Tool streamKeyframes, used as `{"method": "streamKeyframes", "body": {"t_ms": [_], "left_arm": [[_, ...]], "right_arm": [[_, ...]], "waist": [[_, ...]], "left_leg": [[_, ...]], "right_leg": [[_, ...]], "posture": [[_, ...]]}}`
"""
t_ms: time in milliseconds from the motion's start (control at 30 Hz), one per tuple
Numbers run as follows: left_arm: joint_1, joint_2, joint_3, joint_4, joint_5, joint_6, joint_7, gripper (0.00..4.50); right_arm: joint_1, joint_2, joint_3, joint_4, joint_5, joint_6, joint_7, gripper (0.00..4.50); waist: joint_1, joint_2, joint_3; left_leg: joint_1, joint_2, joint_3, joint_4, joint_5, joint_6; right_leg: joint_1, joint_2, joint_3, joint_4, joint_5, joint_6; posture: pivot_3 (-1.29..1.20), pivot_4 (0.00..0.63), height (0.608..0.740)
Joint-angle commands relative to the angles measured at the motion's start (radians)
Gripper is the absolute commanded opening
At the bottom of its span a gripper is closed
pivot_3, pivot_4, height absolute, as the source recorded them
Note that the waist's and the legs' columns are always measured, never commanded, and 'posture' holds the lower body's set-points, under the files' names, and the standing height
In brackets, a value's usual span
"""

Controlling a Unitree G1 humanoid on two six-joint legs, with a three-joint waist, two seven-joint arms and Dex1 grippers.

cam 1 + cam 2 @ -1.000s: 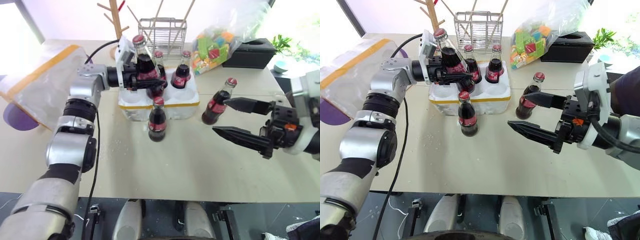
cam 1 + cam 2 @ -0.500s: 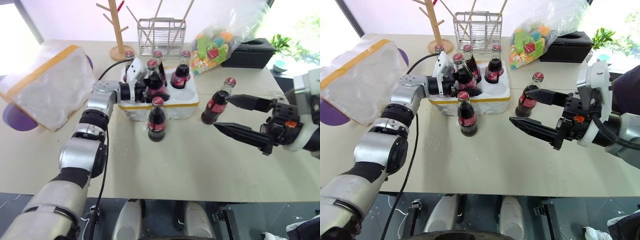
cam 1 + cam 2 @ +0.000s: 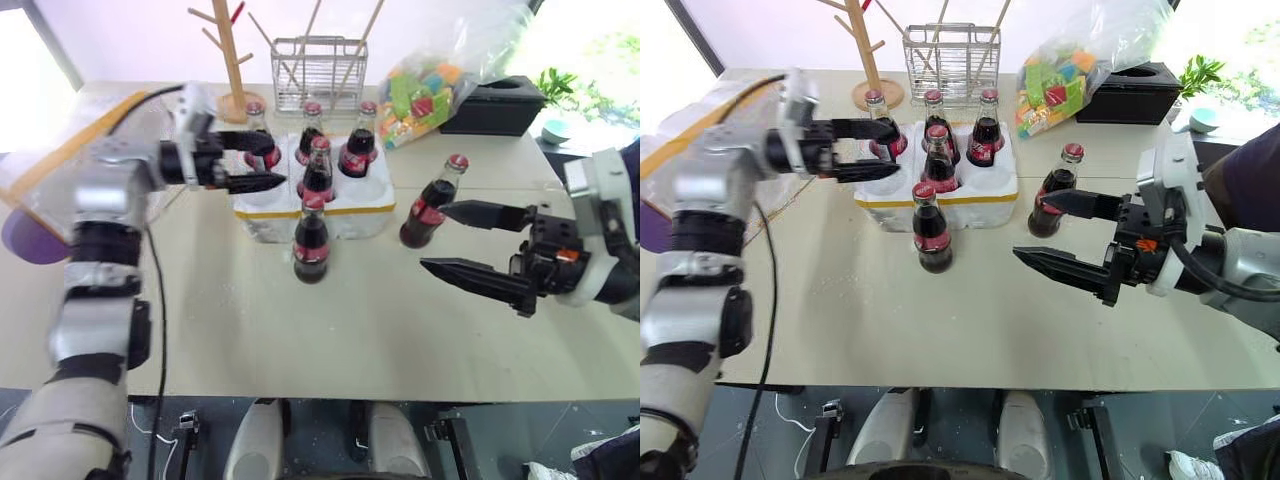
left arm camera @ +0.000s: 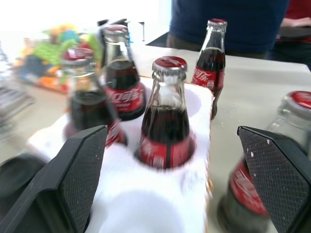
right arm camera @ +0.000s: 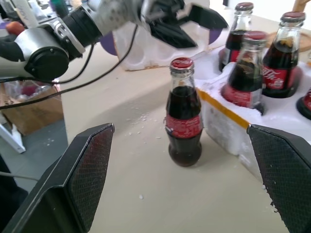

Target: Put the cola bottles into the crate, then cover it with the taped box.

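Left eye view gives the big picture: the taped box (image 3: pixel 60 170) sits off at the robot's left on the beige table (image 3: pixel 350 330), well apart from the crate (image 3: pixel 320 205), so covering is a later step. Four cola bottles (image 3: pixel 318 172) stand in the crate's wells, and two wait on the table: one (image 3: pixel 310 238) just in front of the crate, another (image 3: pixel 430 205) standing off to its right. The left gripper (image 3: pixel 250 160) hangs released and empty beside the crate's left end, jaws wide. The right gripper (image 3: pixel 480 245) hovers spread and empty too, near the right-hand bottle but not touching it. My guess is we're mid-loading, two to go; next, one gripper should straddle a loose bottle below its cap, close, and carry it over a free front well. Behind the crate stand a wire rack (image 3: pixel 320 65), a wooden peg stand (image 3: pixel 230 50), a bag of coloured toys (image 3: pixel 430 85) and a black tissue box (image 3: pixel 500 105).
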State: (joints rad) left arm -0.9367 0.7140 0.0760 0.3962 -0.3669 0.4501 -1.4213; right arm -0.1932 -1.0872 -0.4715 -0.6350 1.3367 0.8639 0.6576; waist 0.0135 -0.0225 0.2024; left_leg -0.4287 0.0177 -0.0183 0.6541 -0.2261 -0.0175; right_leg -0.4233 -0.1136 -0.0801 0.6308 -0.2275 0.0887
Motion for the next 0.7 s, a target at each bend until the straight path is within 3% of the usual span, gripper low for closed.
{"method": "streamKeyframes", "body": {"t_ms": [33, 100, 233, 400, 700], "left_arm": [[0.138, 0.098, 0.018, -0.288, -0.119, 0.153, -0.068, 4.46], [0.235, 0.109, 0.008, -0.411, -0.145, 0.167, -0.044, 4.46], [0.336, 0.038, -0.026, -0.499, -0.111, 0.110, 0.073, 4.46], [0.346, -0.065, -0.084, -0.456, -0.034, -0.004, 0.187, 4.46], [0.299, -0.203, -0.190, -0.297, 0.028, -0.119, 0.220, 4.46]], "right_arm": [[-0.018, -0.019, 0.006, 0.010, -0.019, -0.012, 0.060, 4.50], [-0.033, -0.019, 0.027, 0.015, -0.039, -0.015, 0.082, 4.50], [-0.070, -0.009, 0.058, 0.030, -0.056, -0.014, 0.085, 4.50], [-0.082, -0.006, 0.054, 0.027, -0.046, -0.002, 0.071, 4.50], [-0.062, -0.004, 0.018, 0.005, -0.001, 0.015, 0.008, 4.50]], "waist": [[-0.004, 0.001, 0.000], [0.001, 0.001, 0.000], [0.011, 0.001, 0.000], [0.024, 0.001, 0.000], [0.026, 0.001, 0.000]], "left_leg": [[0.001, 0.000, 0.000, 0.000, 0.000, 0.000], [0.002, 0.000, 0.001, -0.001, 0.000, 0.000], [0.002, 0.000, 0.000, 0.001, 0.001, -0.001], [0.001, 0.000, 0.000, 0.003, 0.001, -0.001], [0.001, 0.000, 0.001, 0.004, 0.001, -0.001]], "right_leg": [[0.000, 0.000, 0.001, 0.000, 0.000, 0.000], [0.001, 0.000, 0.002, 0.000, 0.000, 0.000], [0.002, 0.000, 0.002, 0.000, -0.002, -0.005], [0.003, 0.000, 0.002, -0.001, -0.002, -0.005], [0.003, 0.000, 0.002, -0.001, 0.000, -0.003]], "posture": [[0.00, 0.150, 0.740], [0.00, 0.150, 0.740], [0.00, 0.150, 0.740], [0.00, 0.150, 0.740], [0.00, 0.150, 0.740]]}}
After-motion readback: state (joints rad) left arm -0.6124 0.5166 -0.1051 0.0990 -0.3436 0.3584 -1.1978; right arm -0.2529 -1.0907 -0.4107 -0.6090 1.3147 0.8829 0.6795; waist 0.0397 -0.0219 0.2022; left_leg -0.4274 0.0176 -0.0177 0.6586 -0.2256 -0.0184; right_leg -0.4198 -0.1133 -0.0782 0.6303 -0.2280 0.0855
